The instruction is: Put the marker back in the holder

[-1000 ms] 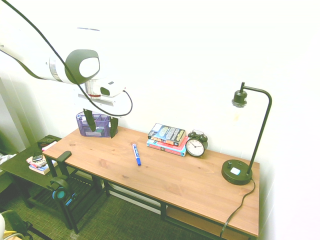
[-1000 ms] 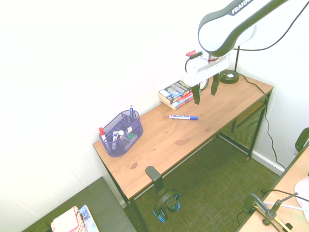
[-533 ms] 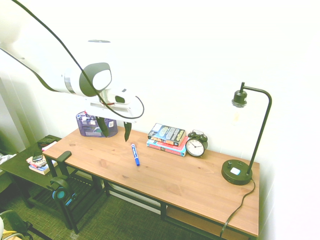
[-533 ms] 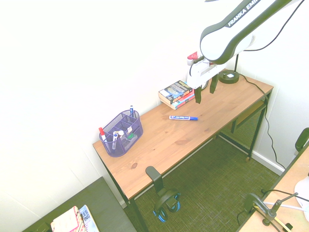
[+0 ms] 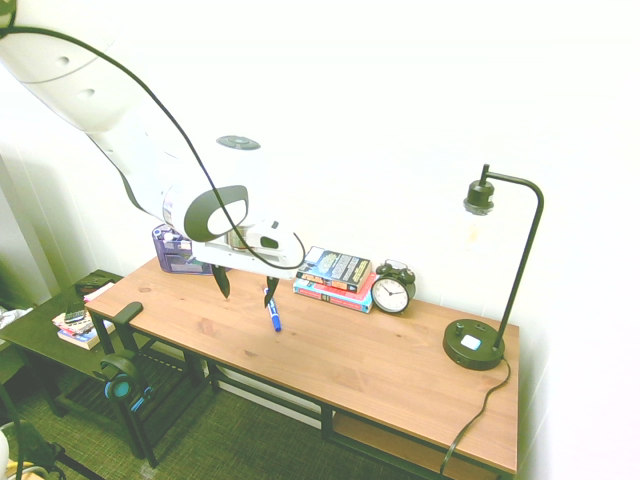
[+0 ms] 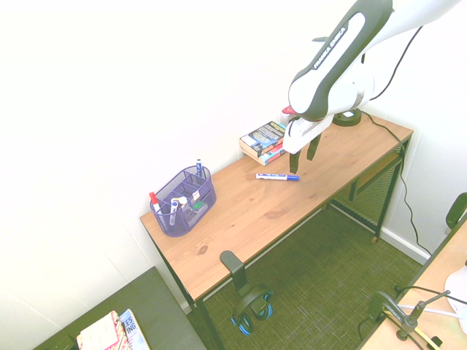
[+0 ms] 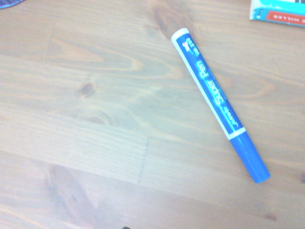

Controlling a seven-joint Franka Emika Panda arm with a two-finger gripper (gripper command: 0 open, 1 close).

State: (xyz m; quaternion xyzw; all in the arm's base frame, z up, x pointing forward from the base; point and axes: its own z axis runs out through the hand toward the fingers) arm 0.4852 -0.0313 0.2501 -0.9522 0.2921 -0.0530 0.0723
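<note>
On wood desk (image 5: 330, 350), white wall behind: marker (image 5: 273, 312) flat, gripper (image 5: 245, 289) wide open, empty.

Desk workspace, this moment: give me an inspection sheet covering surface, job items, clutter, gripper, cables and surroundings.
Surface: wooden desk, bare wood around the job's things.
Job's things: blue marker lies flat on the desk, not held; purple mesh holder stands at the desk's far end, pens already in it.
Clutter: stack of books, alarm clock, black desk lamp, all along the wall.
Gripper: gripper open, pointing down, hovering close above the marker, not touching it.
Cables: lamp cord hangs off the desk's front edge.
Surroundings: headphones hang from a hook at the desk edge; low side table with small items beside the desk.
</note>
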